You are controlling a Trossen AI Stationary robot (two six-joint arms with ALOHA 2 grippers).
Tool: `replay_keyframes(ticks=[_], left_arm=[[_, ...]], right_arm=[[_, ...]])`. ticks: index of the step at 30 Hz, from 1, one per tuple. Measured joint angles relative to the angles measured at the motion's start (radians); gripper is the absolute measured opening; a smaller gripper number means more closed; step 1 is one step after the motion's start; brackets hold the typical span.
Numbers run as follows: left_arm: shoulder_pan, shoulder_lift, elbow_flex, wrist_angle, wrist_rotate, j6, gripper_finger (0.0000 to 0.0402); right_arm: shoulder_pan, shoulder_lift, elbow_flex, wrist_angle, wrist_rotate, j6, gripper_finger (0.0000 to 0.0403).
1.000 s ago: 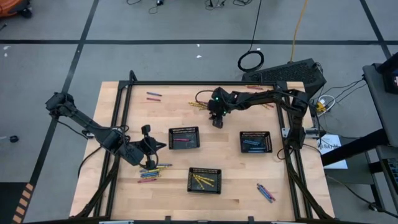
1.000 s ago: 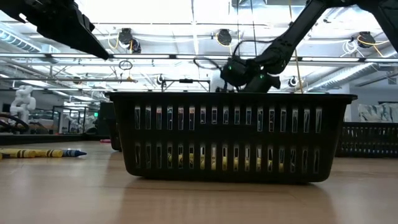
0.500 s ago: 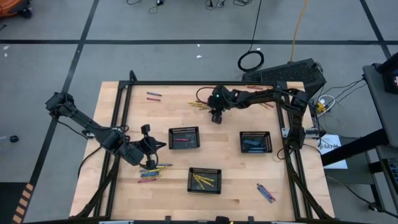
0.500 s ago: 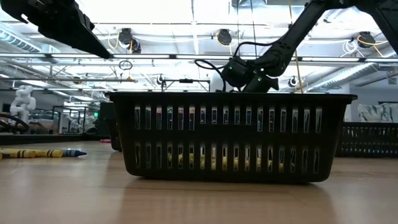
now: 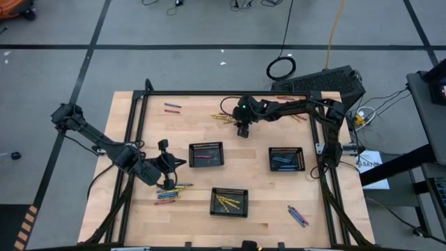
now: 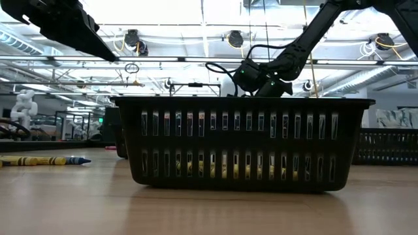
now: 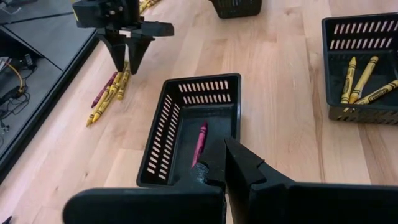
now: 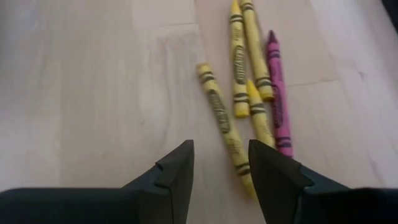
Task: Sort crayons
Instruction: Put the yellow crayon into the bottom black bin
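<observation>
Several yellow crayons (image 8: 222, 118) and one magenta crayon (image 8: 277, 93) lie flat on the wood at the table's far middle (image 5: 221, 118). My right gripper (image 8: 221, 152) hovers open and empty just short of them (image 5: 242, 130), fingers pointing down. My left gripper (image 7: 224, 158) is shut and waits beside the left black mesh tray (image 5: 206, 154), which holds one pink crayon (image 7: 199, 140). The middle tray (image 5: 229, 201) holds yellow crayons and the right tray (image 5: 287, 159) holds blue ones.
A mixed pile of crayons (image 5: 173, 192) lies near my left gripper. Two crayons (image 5: 172, 107) lie at the far left and a few (image 5: 297, 215) at the near right. The middle tray (image 6: 241, 143) fills the low view. A black frame rail (image 5: 230, 93) edges the table.
My right gripper has gone a little toward the table's far edge, closer to the yellow crayons, and has tipped slightly. My left arm has kept still.
</observation>
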Motion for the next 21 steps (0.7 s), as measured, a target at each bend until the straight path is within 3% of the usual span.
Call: replay_keyframes(ticks=[10,16,21], left_arm=[[0.000,0.000,0.000,0.000,0.000,0.000,0.0002],[0.000,0.000,0.000,0.000,0.000,0.000,0.0002],[0.000,0.000,0.000,0.000,0.000,0.001,0.0002]], right_arm=[[0.004,-0.001,0.000,-0.061,-0.009,-0.002,0.0141],[0.041,-0.022,0.000,-0.097,-0.120,-0.006,0.0141],[0.068,-0.032,0.000,-0.069,-0.045,-0.062,0.0141]])
